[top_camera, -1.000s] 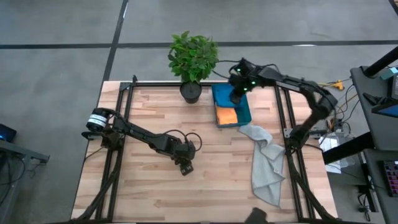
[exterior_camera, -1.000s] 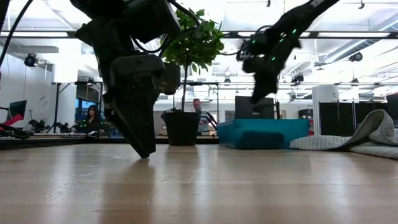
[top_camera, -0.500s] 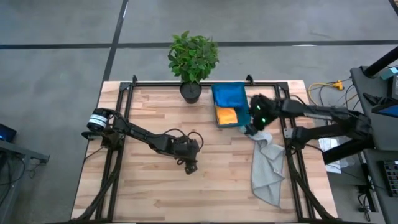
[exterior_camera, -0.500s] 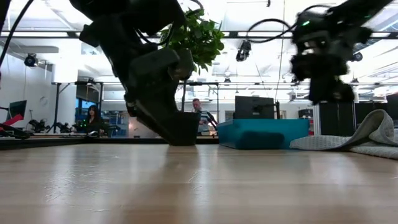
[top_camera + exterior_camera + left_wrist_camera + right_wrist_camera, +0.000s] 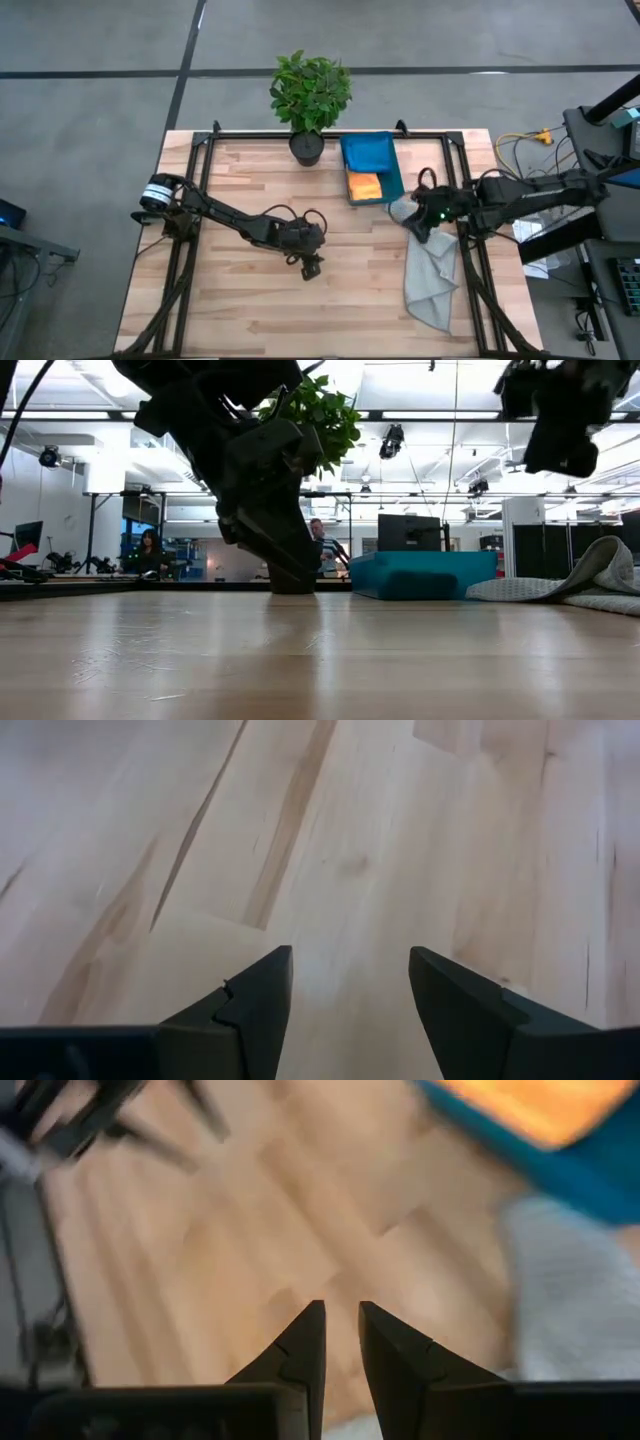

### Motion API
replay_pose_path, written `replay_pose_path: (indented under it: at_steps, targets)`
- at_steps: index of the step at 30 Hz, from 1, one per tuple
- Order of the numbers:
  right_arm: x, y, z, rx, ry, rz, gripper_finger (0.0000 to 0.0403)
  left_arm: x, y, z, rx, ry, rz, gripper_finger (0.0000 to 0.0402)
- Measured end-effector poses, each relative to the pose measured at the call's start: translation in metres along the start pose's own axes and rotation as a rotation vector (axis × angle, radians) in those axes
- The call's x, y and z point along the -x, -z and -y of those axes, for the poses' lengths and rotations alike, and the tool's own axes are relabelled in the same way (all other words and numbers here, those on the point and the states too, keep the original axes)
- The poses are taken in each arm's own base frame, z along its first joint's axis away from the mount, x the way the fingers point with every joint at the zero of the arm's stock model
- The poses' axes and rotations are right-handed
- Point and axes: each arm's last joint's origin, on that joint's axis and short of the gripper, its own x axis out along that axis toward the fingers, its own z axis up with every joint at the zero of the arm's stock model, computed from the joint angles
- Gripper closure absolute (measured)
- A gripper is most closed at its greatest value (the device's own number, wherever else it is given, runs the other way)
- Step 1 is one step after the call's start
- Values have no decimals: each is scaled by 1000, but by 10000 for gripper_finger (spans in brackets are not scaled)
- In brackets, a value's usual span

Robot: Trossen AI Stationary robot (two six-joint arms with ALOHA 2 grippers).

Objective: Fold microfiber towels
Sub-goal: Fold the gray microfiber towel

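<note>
Along the right edge of the light wooden table [image 5: 240, 290], the large pale grey microfiber towel [image 5: 430, 275] lies crumpled in a long strip, and just beyond its far end the teal plastic bin [image 5: 396, 180] holds a folded orange towel [image 5: 364, 186] and a blue towel [image 5: 367, 153], beside a potted green plant [image 5: 310, 95]. Over the grey towel's far end hangs the right gripper [image 5: 341, 1342], its dark fingers nearly together with a narrow gap and grasping nothing. Near the table's middle, the left gripper [image 5: 350, 982] hovers low over bare wood, fingers partly open and empty.
</note>
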Motion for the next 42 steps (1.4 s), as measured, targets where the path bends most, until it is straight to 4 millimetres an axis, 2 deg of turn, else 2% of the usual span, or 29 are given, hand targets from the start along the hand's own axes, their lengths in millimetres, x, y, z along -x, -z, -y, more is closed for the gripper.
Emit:
replay_pose_path:
  at_steps: [3,6,9,12,15,17,23,30,35,39,42]
  targets:
    - [-3,8,-20,-15,-87,-120,344,0,0,0,-25,10,-1,213]
    - [-10,28,-39,-167,-108,-301,344,0,0,0,-25,11,-3,213]
    - [-12,52,-55,-353,-18,-419,344,0,0,0,-25,11,-3,213]
    - [-10,75,-62,-521,176,-458,344,0,1,1,-24,12,-6,213]
    - [-10,94,-63,-554,363,-502,344,0,1,1,-26,14,-6,213]
    - [-11,102,-63,-529,425,-553,344,0,1,2,-27,15,-6,213]
    - [-22,114,-59,-434,500,-681,320,0,2,2,-27,28,-14,213]
    - [-33,123,-44,-396,568,-689,250,0,3,3,-28,90,-51,213]
    - [-45,132,-33,-366,537,-707,224,0,5,4,-28,125,-75,213]
    - [-51,137,-25,-377,543,-730,235,0,6,4,-29,140,-86,213]
    - [-52,141,-19,-376,559,-777,280,-1,8,4,-29,147,-97,213]
